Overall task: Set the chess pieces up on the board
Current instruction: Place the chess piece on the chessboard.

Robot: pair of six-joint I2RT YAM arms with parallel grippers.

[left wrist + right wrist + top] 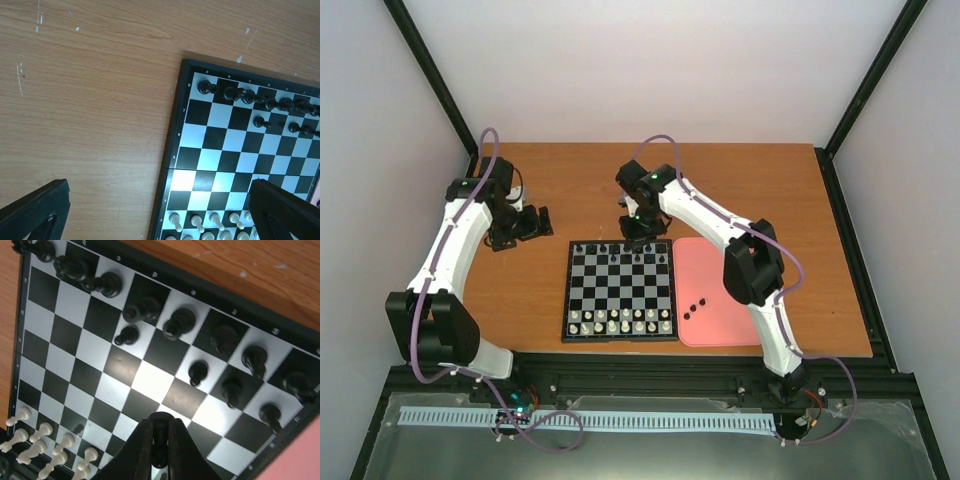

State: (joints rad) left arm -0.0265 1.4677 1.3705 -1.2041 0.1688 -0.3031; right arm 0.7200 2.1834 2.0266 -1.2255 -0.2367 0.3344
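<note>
The board (pixel 620 285) lies near the table's front edge, left of the middle. Black chess pieces (pixel 620 247) stand along its far two rows, also in the left wrist view (pixel 260 102) and the right wrist view (pixel 180 322). Three black pieces (pixel 697 305) lie on the pink tray (pixel 720 270). My right gripper (pixel 638 232) hovers over the board's far edge; in the right wrist view it (pixel 161 450) is shut on a black pawn (pixel 161 432) above the board (pixel 150 382). My left gripper (pixel 525 225) is left of the board over bare table, open and empty (pixel 159 210); the board's left edge (pixel 172 150) lies to the right of its fingers.
White pieces (pixel 620 320) fill the board's near two rows, also in the left wrist view (pixel 210 222) and the right wrist view (pixel 35 442). The pink tray touches the board's right side. Black frame posts (pixel 440 90) stand at the table's far corners.
</note>
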